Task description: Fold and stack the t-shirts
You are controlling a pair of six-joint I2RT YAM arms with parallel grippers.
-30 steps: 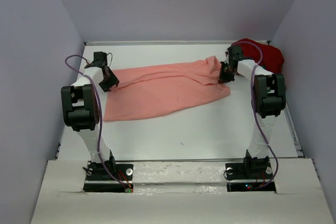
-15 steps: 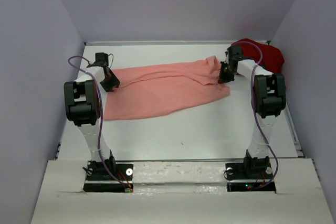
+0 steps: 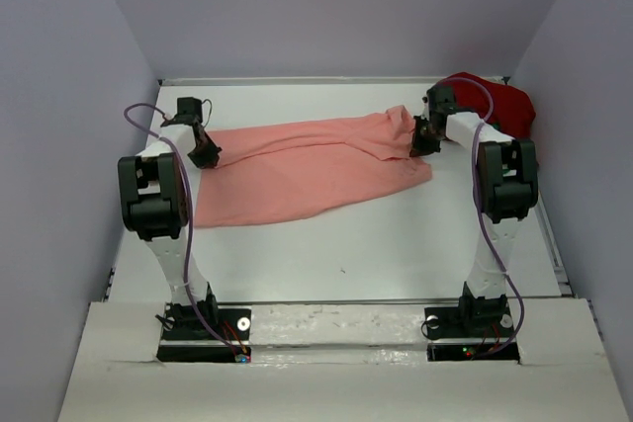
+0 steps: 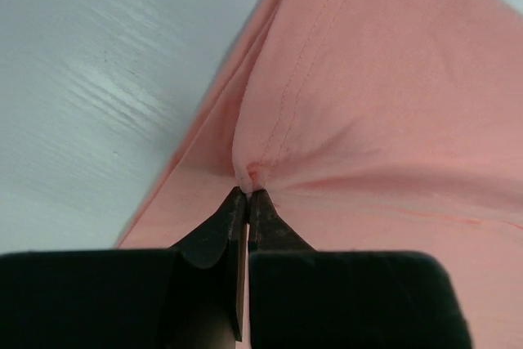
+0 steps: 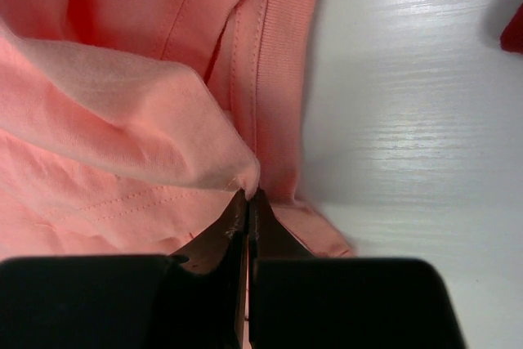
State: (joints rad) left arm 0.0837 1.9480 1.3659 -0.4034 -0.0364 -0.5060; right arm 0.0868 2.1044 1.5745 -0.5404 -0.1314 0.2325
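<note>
Table (image 3: 396, 244) first: your salmon-pink t-shirt (image 3: 307, 170) lies spread across its far half, rumpled, stitched seams showing. The dark red t-shirt (image 3: 504, 106) sits bunched in the far right corner. Your left gripper (image 4: 248, 194) and right gripper (image 5: 248, 195) each pinch a fold of pink cloth, jaws closed.

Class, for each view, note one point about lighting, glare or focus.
Top external view: soft, even light, no hard shadows. Left wrist view: streaky glare on the table, pink shirt stitching sharp, left gripper featureless black. Right wrist view: stronger glare on the table; the red shirt is only a dark sliver at the edge.
</note>
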